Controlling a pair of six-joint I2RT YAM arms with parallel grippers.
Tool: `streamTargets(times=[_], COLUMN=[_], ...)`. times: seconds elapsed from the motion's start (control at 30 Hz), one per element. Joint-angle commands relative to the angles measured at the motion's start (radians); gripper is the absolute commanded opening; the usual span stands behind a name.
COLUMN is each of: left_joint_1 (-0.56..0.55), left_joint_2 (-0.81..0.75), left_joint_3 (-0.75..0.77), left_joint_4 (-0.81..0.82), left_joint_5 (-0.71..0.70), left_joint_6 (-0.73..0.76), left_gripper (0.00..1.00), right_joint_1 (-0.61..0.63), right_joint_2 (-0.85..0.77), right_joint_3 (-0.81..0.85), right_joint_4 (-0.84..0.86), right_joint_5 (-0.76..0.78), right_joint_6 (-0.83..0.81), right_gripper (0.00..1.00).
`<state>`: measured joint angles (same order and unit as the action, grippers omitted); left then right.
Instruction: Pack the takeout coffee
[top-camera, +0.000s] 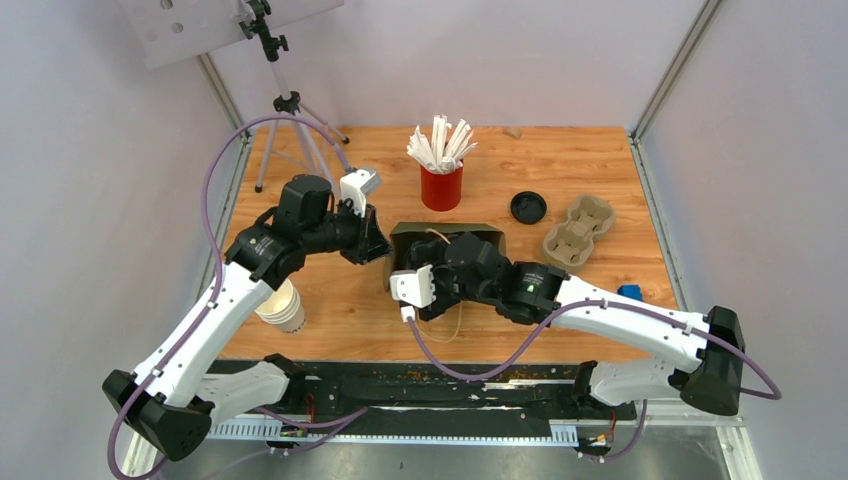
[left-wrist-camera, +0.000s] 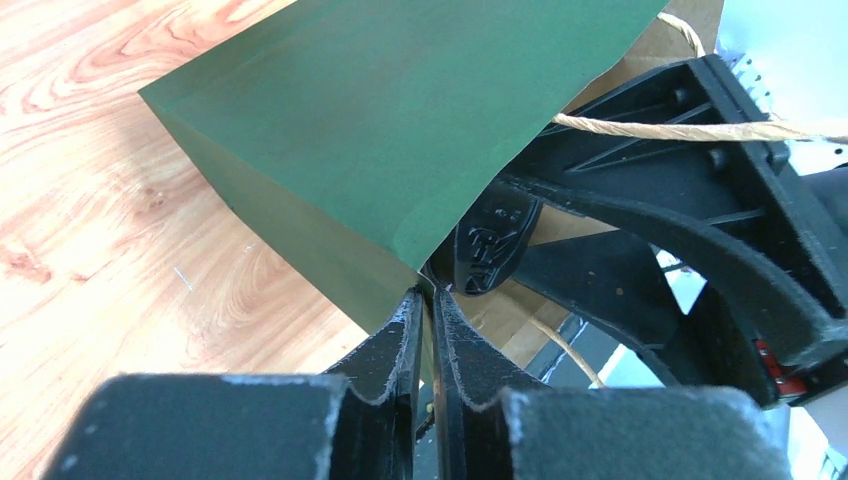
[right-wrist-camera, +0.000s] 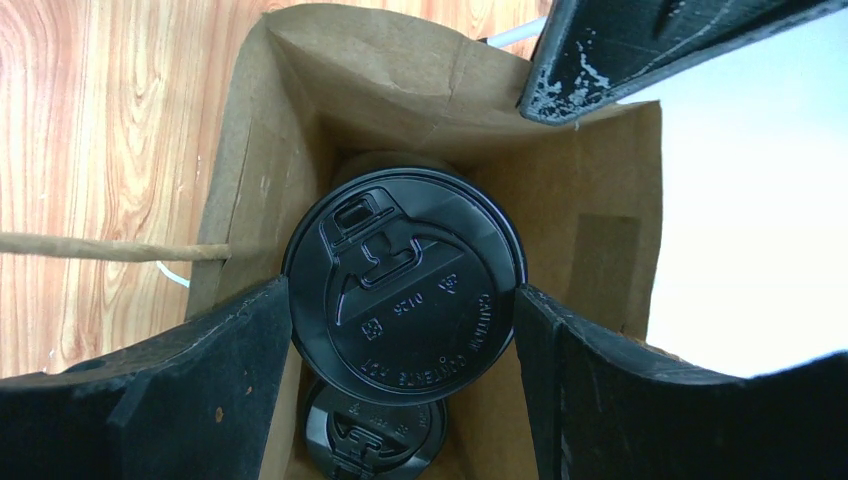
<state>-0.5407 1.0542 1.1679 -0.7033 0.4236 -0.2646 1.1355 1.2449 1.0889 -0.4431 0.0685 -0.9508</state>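
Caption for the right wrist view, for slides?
Right end effector grips takeout coffee inside paper bag, second lid below.

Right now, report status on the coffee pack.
Left tool pinching bag rim. Right tool gripping coffee inside bag. Second lid close beside it, lower down.

A light wooden table top (top-camera: 600, 170) sits between pale grey walls (top-camera: 100, 150), with slanting metal posts (top-camera: 672, 70) at its far corners. A tripod (top-camera: 287, 100) stands at the far left, under soft, even light.
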Motion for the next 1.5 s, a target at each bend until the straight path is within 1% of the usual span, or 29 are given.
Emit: streamTargets(times=[0.0, 0.1, 0.23, 0.4, 0.47, 0.5, 0.63, 0.73, 0.83, 1.07, 1.27, 1.3, 1.47], left_joint_1=[0.003, 0.002, 0.002, 0.002, 0.002, 0.002, 0.002, 0.002, 0.002, 0.002, 0.002, 0.002, 0.002], left_joint_2=[-0.03, -0.028, -0.027, -0.027, -0.022, -0.019, -0.009, -0.004, 0.002, 0.004, -0.01, -0.009, -0.005], left_joint_3=[-0.006, -0.008, -0.009, -0.01, -0.008, -0.007, -0.004, -0.008, -0.001, 0.009, 0.0, 0.001, 0.003], left_joint_4=[0.035, 0.028, 0.024, 0.024, 0.027, 0.031, 0.033, 0.031, 0.022, 0.01, 0.031, 0.029, 0.004], left_joint_5=[0.014, 0.012, 0.027, 0.038, 0.043, 0.046, 0.043, 0.041, 0.044, 0.041, 0.04, 0.036, 0.019], left_joint_6=[-0.016, -0.006, -0.007, -0.01, -0.015, -0.013, -0.006, -0.001, -0.001, -0.009, -0.042, -0.047, -0.054], left_gripper=[0.15, 0.13, 0.05, 0.0, 0.0, 0.0, 0.0, 0.0, 0.0, 0.0, 0.0, 0.01, 0.1], right_joint_1=[-0.005, -0.013, -0.028, -0.053, -0.068, -0.077, -0.111, -0.125, -0.135, -0.135, -0.138, -0.138, -0.141], right_joint_2=[0.028, 0.055, 0.071, 0.071, 0.062, 0.057, 0.036, 0.048, 0.055, 0.077, 0.091, 0.092, 0.101], right_joint_3=[-0.015, -0.008, -0.033, -0.071, -0.08, -0.087, -0.124, -0.131, -0.126, -0.118, -0.118, -0.12, -0.13], right_joint_4=[0.084, 0.095, 0.144, 0.201, 0.213, 0.214, 0.24, 0.244, 0.257, 0.254, 0.245, 0.245, 0.259], right_joint_5=[-0.019, -0.021, -0.027, -0.049, -0.052, -0.09, -0.139, -0.159, -0.183, -0.204, -0.204, -0.204, -0.201], right_joint_6=[-0.042, -0.059, -0.074, -0.101, -0.106, -0.111, -0.141, -0.17, -0.162, -0.158, -0.162, -0.159, -0.16], right_gripper=[0.6, 0.6, 0.59, 0.59, 0.59, 0.59, 0.59, 0.59, 0.59, 0.59, 0.6, 0.6, 0.6])
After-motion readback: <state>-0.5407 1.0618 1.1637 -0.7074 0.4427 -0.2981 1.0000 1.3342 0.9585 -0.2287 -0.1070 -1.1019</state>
